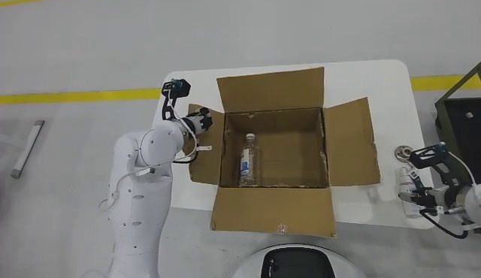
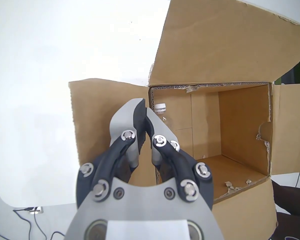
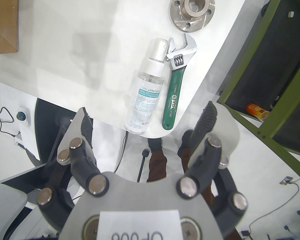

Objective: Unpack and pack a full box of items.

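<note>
You look to be late in the unpacking. The box (image 1: 274,143) sits flaps-open in the middle of the counter (image 1: 361,75), with one bottle (image 1: 247,160) lying on its floor near the left wall. On the counter's right end lie a spray bottle (image 3: 146,93), a wrench (image 3: 176,83) just beside it, and a metal flange (image 3: 192,6) near them.

Your left hand (image 2: 143,106), fingers pressed together on nothing, hangs over the box's left flap. Your right hand (image 3: 147,108), fingers wide apart and empty, hovers above the spray bottle and wrench.

Next, I'd judge, the left hand must spread, clear the wall and come down across the bottle's body.
</note>
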